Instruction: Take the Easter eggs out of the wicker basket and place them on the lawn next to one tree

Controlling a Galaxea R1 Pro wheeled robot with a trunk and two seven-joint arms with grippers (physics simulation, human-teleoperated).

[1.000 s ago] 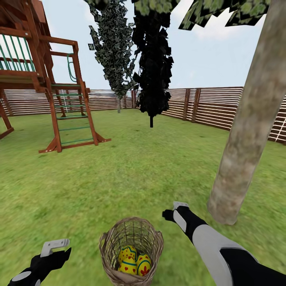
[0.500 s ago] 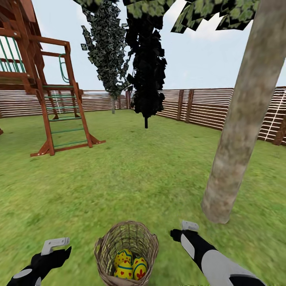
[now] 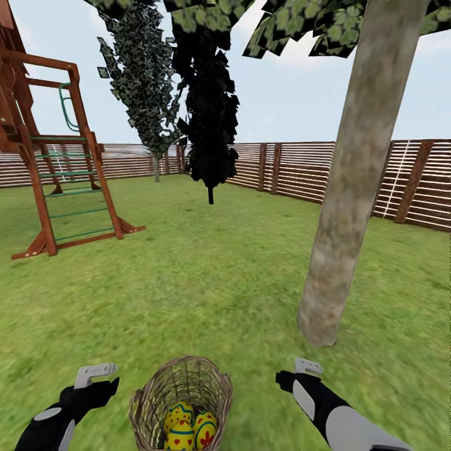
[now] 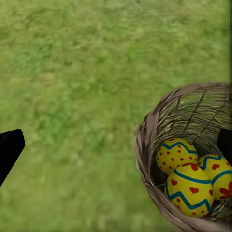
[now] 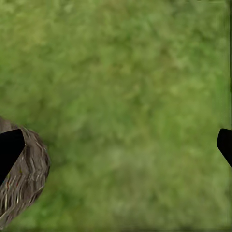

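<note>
Approaching stage: three Easter eggs (image 4: pixel 191 174) all inside wicker basket (image 3: pixel 181 401), on lawn (image 3: pixel 207 275) near tree (image 3: pixel 341 207). Left pincer (image 3: pixel 94 376) and right pincer (image 3: pixel 305 369) flank it, both spread wide, empty. Next: lower one pincer into the mouth. Eggs' long axes appear roughly upright, tilted.

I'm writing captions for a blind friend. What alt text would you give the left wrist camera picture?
Three yellow Easter eggs with blue-green zigzags and red marks lie together in a brown wicker basket, seen from above on the green lawn. The left end effector is open, a dark fingertip at each side edge, holding nothing.
</note>
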